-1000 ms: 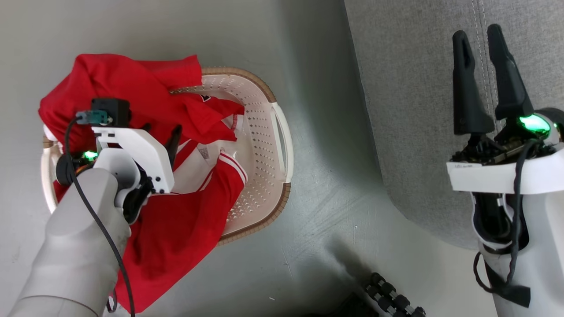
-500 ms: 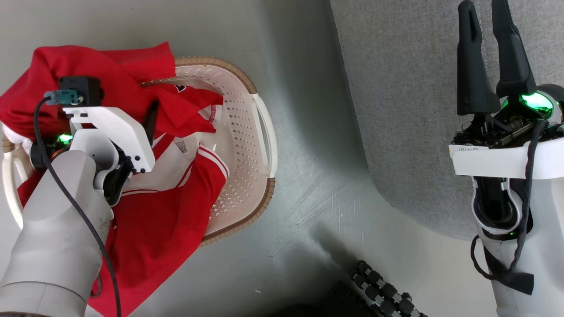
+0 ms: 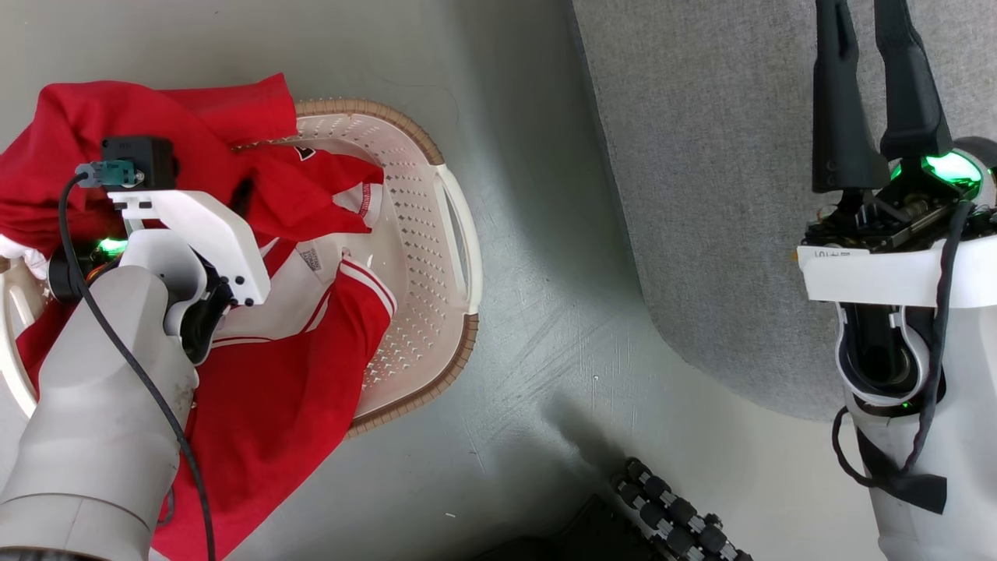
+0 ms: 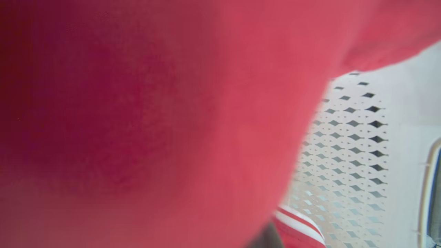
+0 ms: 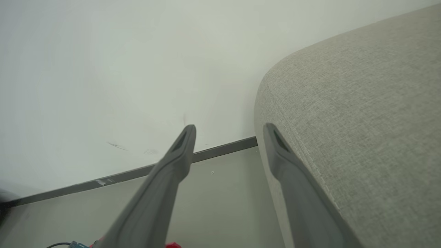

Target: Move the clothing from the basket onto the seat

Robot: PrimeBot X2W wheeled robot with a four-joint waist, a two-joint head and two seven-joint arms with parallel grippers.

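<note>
The cream basket (image 3: 436, 257) with a brown rim stands on the floor at the left. Red clothing (image 3: 273, 405) with white striped trim fills it and spills over its near and far rims. My left gripper (image 3: 241, 195) reaches down into the red folds, which hide all but one dark fingertip. In the left wrist view, red clothing (image 4: 155, 120) lies against the lens beside the perforated basket wall (image 4: 348, 144). My right gripper (image 3: 866, 23) stands open with nothing in it over the grey seat (image 3: 701, 195). In the right wrist view its fingers (image 5: 179, 155) flank the edge of the seat (image 5: 361, 103).
Grey-green floor (image 3: 545, 351) separates the basket from the seat. A dark ribbed part (image 3: 678, 518) lies at the bottom edge. The right wrist view has a pale wall with a dark baseboard (image 5: 224, 150) beyond the seat.
The camera has shifted, sliding the whole scene left. My left gripper has sunk deeper into the red clothing, so less of its fingers shows. The right gripper stays open.
</note>
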